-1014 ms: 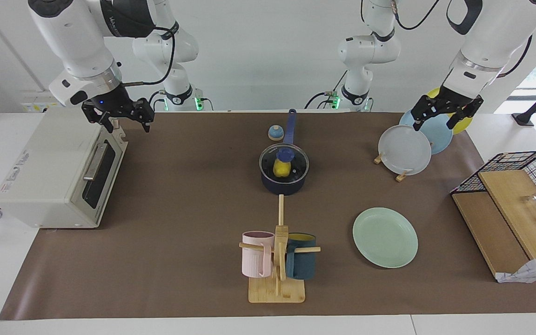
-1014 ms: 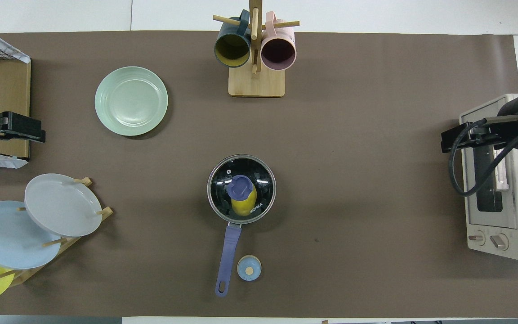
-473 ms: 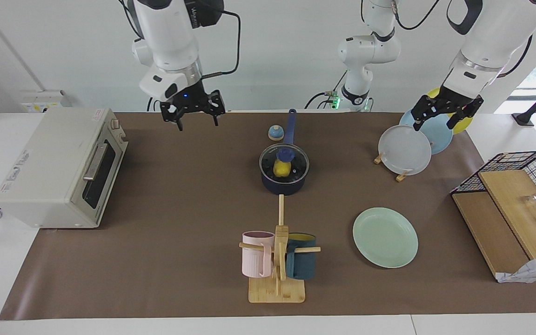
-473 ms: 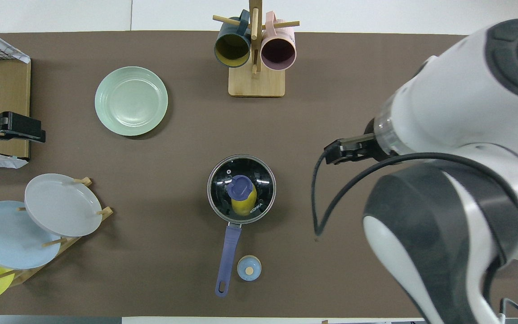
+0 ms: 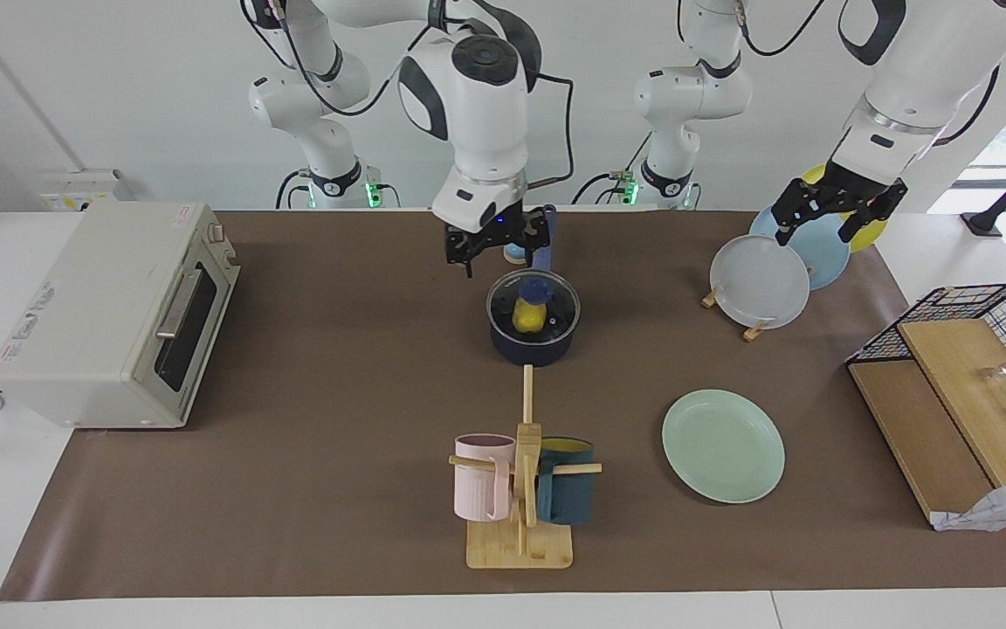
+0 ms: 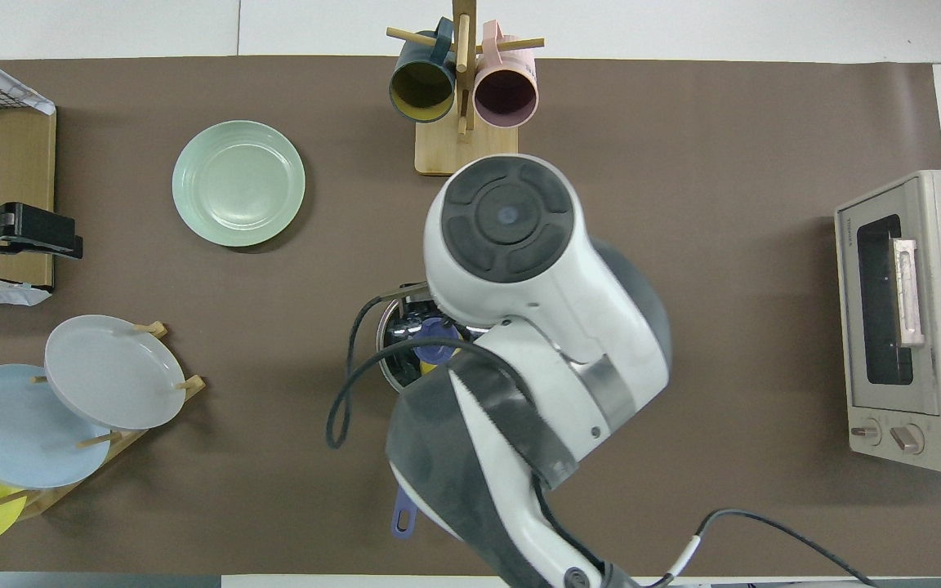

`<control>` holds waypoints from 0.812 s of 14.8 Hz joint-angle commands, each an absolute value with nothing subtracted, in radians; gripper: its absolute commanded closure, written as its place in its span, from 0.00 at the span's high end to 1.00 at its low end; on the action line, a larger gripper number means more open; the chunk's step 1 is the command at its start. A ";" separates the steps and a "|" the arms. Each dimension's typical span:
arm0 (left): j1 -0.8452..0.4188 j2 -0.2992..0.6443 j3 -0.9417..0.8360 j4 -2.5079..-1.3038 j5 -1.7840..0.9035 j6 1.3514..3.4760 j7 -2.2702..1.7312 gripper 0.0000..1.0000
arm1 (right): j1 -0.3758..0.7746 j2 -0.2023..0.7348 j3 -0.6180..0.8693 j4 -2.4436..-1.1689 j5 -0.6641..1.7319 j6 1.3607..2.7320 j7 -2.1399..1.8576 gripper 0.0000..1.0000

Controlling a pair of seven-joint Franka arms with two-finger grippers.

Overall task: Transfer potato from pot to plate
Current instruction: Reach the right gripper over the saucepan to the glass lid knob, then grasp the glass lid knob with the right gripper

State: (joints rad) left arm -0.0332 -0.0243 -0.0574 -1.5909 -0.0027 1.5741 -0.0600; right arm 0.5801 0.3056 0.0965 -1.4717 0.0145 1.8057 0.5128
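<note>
The navy pot (image 5: 534, 348) stands mid-table under a glass lid with a blue knob (image 5: 535, 288). The yellow potato (image 5: 527, 317) shows through the lid, inside the pot. My right gripper (image 5: 503, 259) hangs open and empty above the pot's edge on the side away from the handle, apart from the lid. In the overhead view the right arm covers most of the pot (image 6: 393, 347); the knob (image 6: 436, 343) peeks out. The mint plate (image 5: 723, 445) lies empty toward the left arm's end, farther from the robots than the pot (image 6: 238, 183). My left gripper (image 5: 822, 229) waits open near the plate rack.
A toaster oven (image 5: 110, 314) sits at the right arm's end. A mug rack (image 5: 520, 489) with a pink and a teal mug stands farther out than the pot. A rack with grey, light blue and yellow plates (image 5: 758, 281) and a wire basket (image 5: 983, 306) are at the left arm's end.
My right arm has swung from over the toaster oven across to above the pot and lowered a little. The left arm, pot, lid and plate have not moved.
</note>
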 commanded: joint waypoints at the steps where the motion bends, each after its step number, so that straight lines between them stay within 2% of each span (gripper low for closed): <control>1: -0.021 -0.044 -0.066 -1.612 0.012 1.575 -0.063 1.00 | 0.626 0.334 0.094 -1.517 -0.027 1.889 0.566 1.00; 4: -0.021 -0.044 -0.066 -1.612 0.012 1.575 -0.063 1.00 | 0.650 0.327 0.095 -1.626 -0.103 1.989 0.557 1.00; 11: -0.021 -0.044 -0.066 -1.612 0.012 1.575 -0.063 1.00 | 0.666 0.313 0.095 -1.689 -0.117 2.039 0.557 1.00; 12: -0.021 -0.044 -0.066 -1.612 0.012 1.575 -0.063 1.00 | 0.666 0.313 0.095 -1.697 -0.115 2.054 0.557 0.93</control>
